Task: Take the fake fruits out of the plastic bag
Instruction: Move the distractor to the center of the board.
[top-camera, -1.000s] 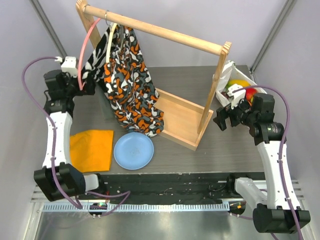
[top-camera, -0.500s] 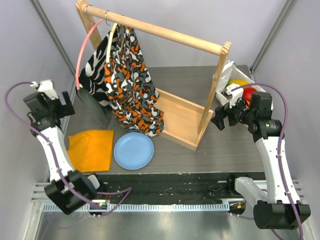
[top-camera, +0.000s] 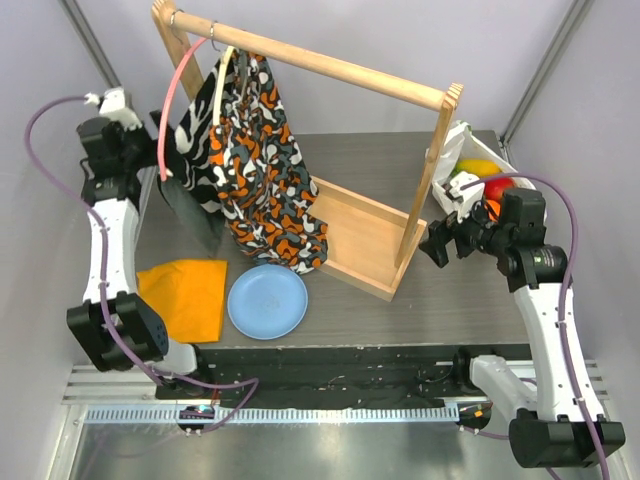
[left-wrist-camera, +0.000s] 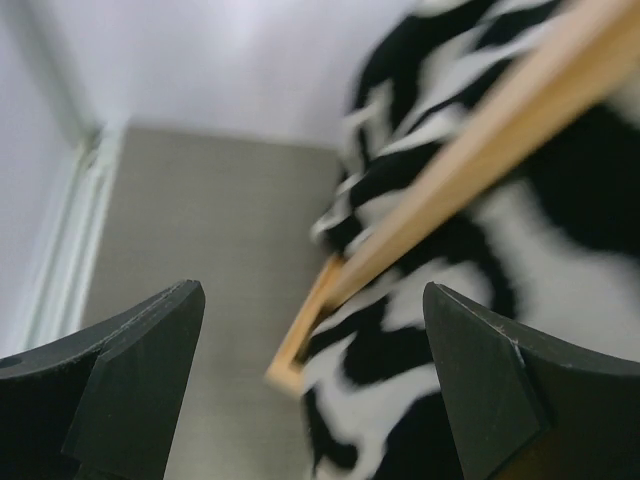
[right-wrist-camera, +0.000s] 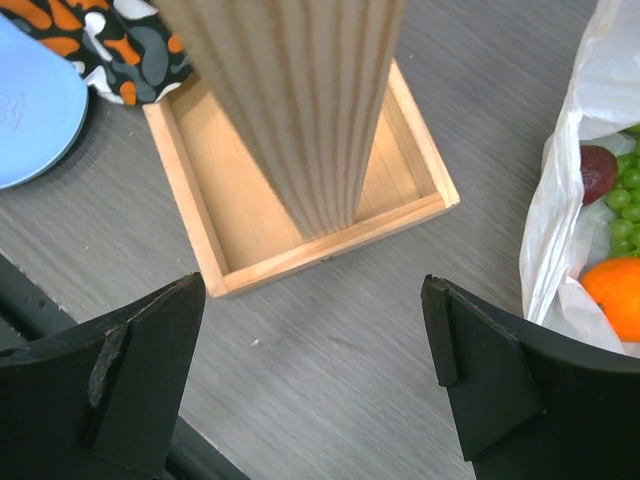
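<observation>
The plastic bag lies crumpled at the table's far right, behind the rack's post. The fake fruits sit inside it: a yellow mango and a red apple in the top view, and a dark plum, green grapes and an orange in the right wrist view past the bag's white edge. My right gripper hangs open over bare table just left of the bag, holding nothing. At the far left my left gripper is open and empty, facing the black-and-white cloth.
A wooden clothes rack with a tray base crosses the middle, with patterned cloths on hangers. A light-blue plate and a folded orange cloth lie at the front left.
My left arm swung out to the left and lower, then came back up beside the hanging cloth. The right gripper crept slightly left. Both grippers stayed open.
</observation>
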